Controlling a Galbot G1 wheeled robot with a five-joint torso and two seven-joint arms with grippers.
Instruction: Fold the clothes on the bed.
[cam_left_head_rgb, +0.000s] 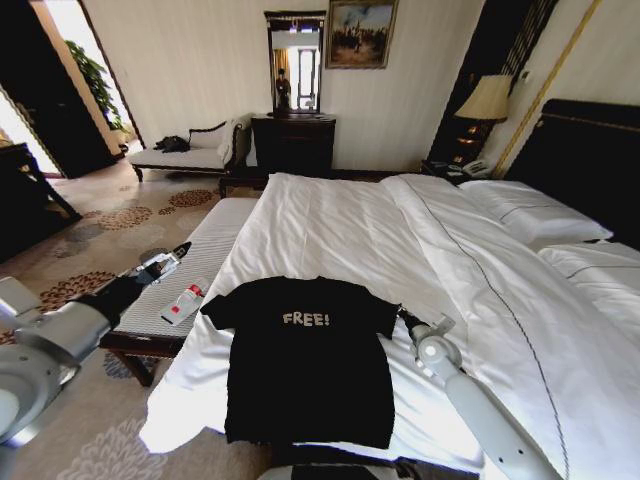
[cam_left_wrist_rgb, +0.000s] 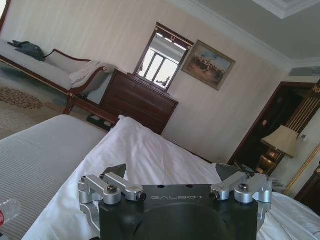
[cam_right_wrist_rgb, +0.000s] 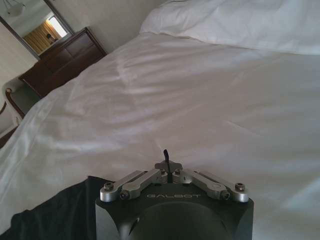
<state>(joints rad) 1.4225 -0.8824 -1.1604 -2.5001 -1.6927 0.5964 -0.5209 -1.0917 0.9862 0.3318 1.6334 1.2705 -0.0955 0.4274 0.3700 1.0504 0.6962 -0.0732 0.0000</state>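
Note:
The clothes are one black T-shirt (cam_left_head_rgb: 305, 365) with white "FREE!" lettering, lying flat and face up near the front edge of the bed (cam_left_head_rgb: 340, 225). My right gripper (cam_left_head_rgb: 406, 321) is pinching the end of the shirt's right sleeve. In the right wrist view the right gripper (cam_right_wrist_rgb: 167, 161) is shut on a bit of the sleeve, and the rest of the black T-shirt (cam_right_wrist_rgb: 47, 215) lies off to one side. My left gripper (cam_left_head_rgb: 172, 262) hovers left of the bed over a bench, well away from the shirt. The left gripper (cam_left_wrist_rgb: 172, 175) is open, its fingers spread wide.
A striped padded bench (cam_left_head_rgb: 205, 250) stands along the bed's left side with a red-and-white bottle (cam_left_head_rgb: 186, 299) on it. Behind are a cream chaise longue (cam_left_head_rgb: 190, 155), a dark dresser with mirror (cam_left_head_rgb: 293, 142) and a lamp (cam_left_head_rgb: 487, 98). Pillows (cam_left_head_rgb: 530, 210) lie at the right.

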